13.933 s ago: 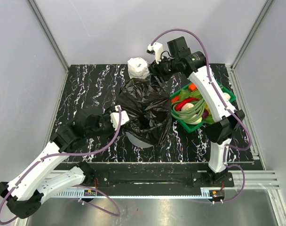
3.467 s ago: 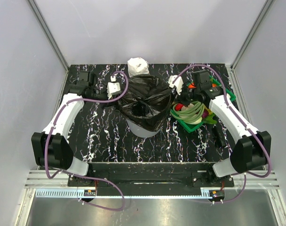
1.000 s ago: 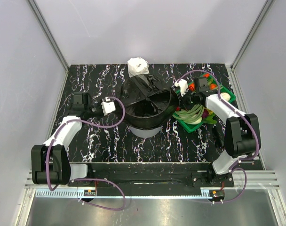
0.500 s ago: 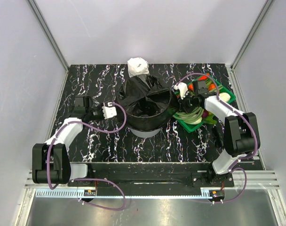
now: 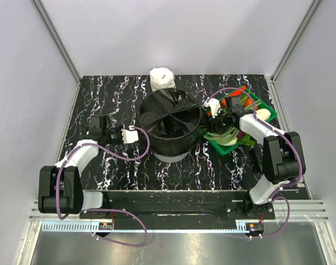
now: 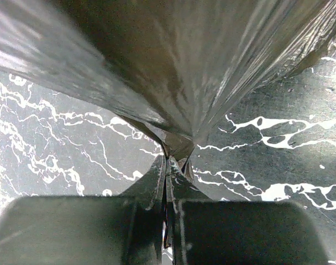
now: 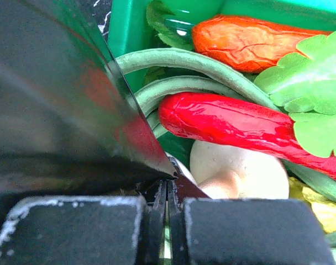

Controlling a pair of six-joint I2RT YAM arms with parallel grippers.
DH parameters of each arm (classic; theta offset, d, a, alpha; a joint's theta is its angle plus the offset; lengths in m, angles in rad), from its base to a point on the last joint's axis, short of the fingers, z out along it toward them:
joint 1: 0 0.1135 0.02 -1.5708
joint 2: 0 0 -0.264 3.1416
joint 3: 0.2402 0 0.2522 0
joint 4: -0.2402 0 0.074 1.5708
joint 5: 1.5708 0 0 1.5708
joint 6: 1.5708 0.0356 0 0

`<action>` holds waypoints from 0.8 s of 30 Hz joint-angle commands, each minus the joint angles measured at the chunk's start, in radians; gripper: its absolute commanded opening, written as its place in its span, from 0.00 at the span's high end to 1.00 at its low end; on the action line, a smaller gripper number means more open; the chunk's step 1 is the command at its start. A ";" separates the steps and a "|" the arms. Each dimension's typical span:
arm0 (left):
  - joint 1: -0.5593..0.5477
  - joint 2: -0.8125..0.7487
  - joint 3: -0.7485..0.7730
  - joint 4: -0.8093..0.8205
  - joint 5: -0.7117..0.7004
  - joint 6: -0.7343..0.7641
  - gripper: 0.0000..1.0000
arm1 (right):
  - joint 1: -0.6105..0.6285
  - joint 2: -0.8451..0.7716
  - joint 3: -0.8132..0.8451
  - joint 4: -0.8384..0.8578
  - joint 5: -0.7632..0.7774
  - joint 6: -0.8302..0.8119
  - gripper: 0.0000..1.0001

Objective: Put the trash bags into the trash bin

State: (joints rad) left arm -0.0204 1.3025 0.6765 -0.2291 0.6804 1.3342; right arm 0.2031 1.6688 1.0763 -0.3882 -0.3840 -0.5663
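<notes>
The glossy black film bag (image 5: 171, 118), mouth up, pinched by left gripper (image 6: 167, 165) and right gripper (image 7: 168, 185), almost hides the round light-grey plastic bin (image 5: 169, 158).

black trash bag (image 5: 171, 118) over trash bin (image 5: 169, 157)

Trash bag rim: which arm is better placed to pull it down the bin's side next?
Probably left. The left gripper pinches the trash bag over the table; the right gripper, also clamped on it, hangs over the vegetable basket beside the trash bin.

Black trash bags (image 5: 171, 118) now lower around trash bin (image 5: 169, 158)
</notes>
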 commanded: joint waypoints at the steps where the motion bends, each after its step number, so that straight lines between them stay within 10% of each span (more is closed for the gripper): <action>1: 0.004 0.015 -0.023 0.023 -0.064 0.051 1.00 | -0.008 -0.015 -0.027 -0.009 0.077 -0.009 1.00; 24: -0.107 0.099 -0.124 0.191 -0.321 0.108 1.00 | -0.005 -0.004 -0.122 0.057 0.128 -0.014 1.00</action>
State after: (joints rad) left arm -0.1261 1.3750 0.5732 -0.0746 0.4648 1.4109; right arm 0.2085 1.6619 0.9993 -0.2871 -0.3592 -0.5667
